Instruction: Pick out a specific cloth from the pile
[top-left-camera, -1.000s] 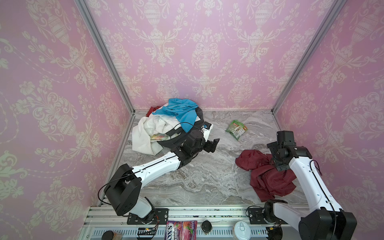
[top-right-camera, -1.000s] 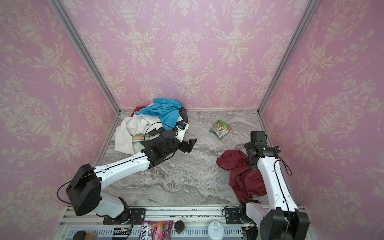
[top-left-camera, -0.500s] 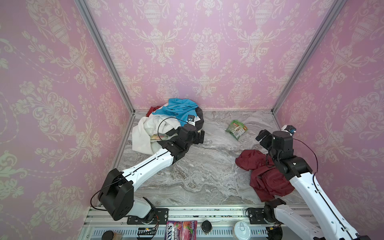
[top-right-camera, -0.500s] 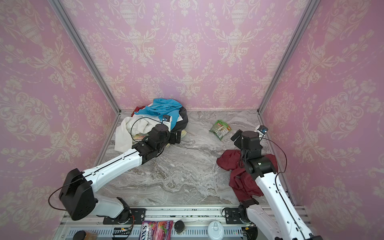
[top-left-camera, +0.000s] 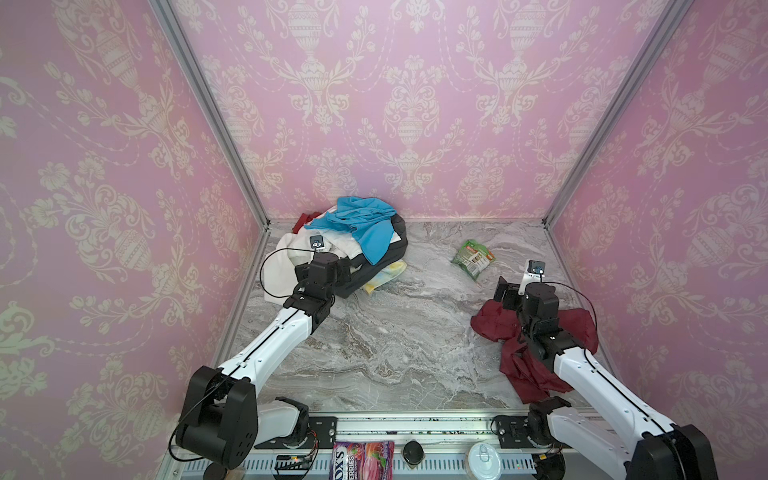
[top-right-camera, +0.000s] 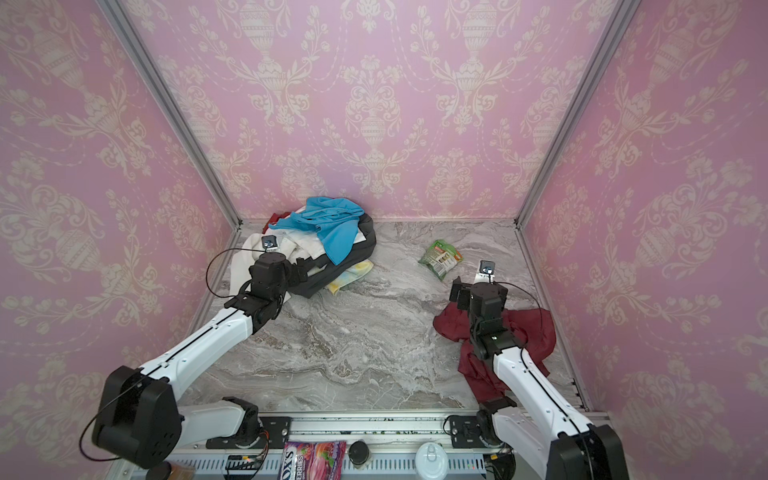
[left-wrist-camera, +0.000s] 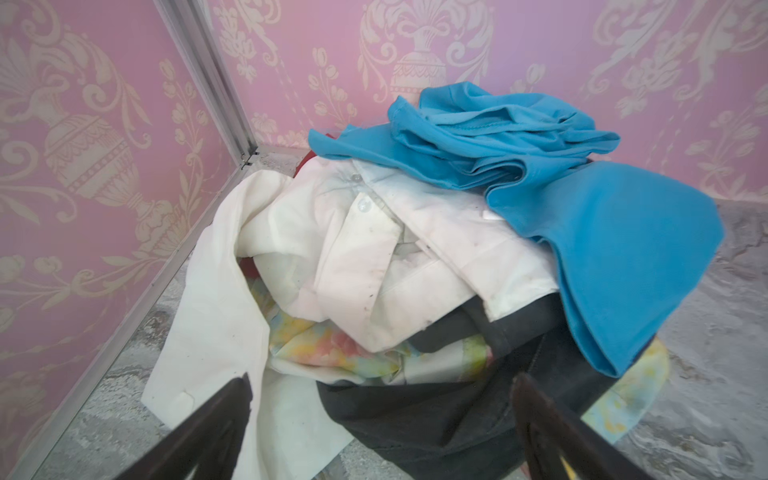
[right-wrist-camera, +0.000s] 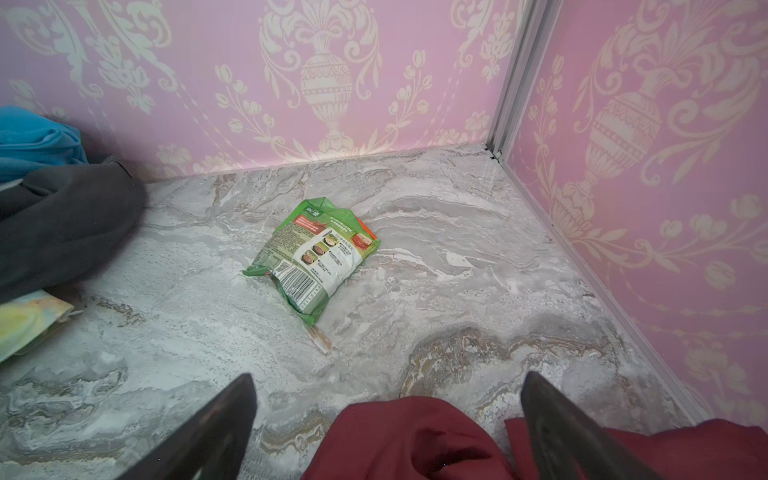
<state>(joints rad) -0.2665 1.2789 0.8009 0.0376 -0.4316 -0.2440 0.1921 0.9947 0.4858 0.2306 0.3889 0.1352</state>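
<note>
Cloth, maroon and crumpled, lies on the marble floor in both top views. It is near the green packet on the side toward the robot bases. The pile sits well apart from the packet, toward the left corner. The right gripper hovers between packet and cloth, jaws spread and empty. The left gripper is at the pile's near edge.

In the left wrist view, the left gripper gapes wide, holding nothing, before the pile, where a blue garment drapes over a white shirt.

In the right wrist view, the right gripper stands wide over the cloth's edge, with the packet beyond it.
</note>
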